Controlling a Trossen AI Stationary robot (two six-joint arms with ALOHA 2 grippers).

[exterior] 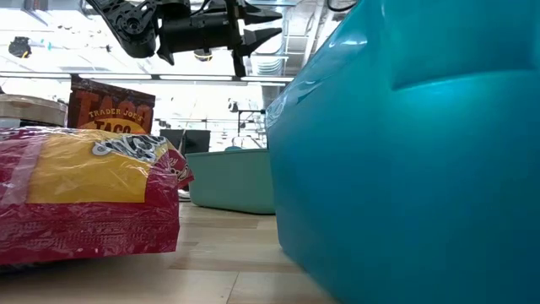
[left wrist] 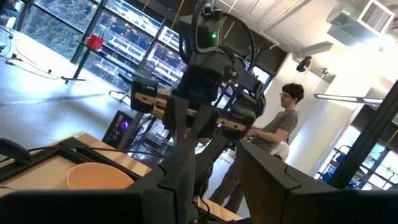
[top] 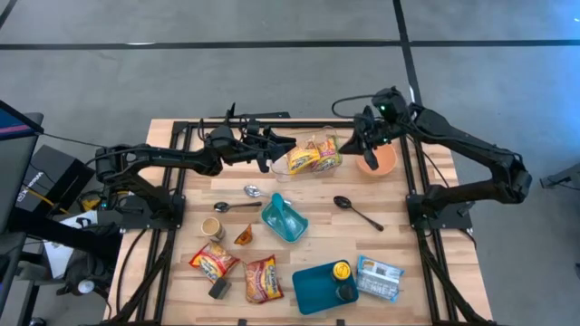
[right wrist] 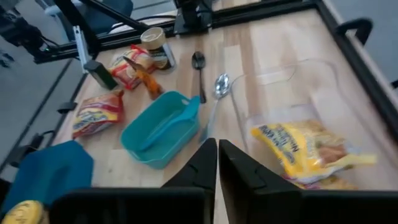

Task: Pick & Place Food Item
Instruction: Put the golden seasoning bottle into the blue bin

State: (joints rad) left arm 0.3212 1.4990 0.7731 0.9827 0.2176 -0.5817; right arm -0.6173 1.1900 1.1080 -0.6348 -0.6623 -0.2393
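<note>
Two pincers hover upper centre: right pincer [top: 362,143] clenched on nothing, left pincer [top: 283,145] half-parted, also bare. Noodle packet [top: 314,158] lies in the clear tub [top: 283,168]. Risk: arms colliding over that tub, tipping it off the desk [top: 435,272].

Surface: light wooden slatted table [top: 399,244] with black frame.
Far side: clear plastic container [top: 306,154], orange bowl [top: 379,161].
Middle: one metal spoon [top: 251,191], two black spoons [top: 357,211], teal scoop-shaped dish [top: 284,219], small lidded jar [top: 212,228].
Near side: two red-yellow snack packets [top: 262,278], teal plate [top: 317,288], blue-white packet [top: 379,277].
</note>
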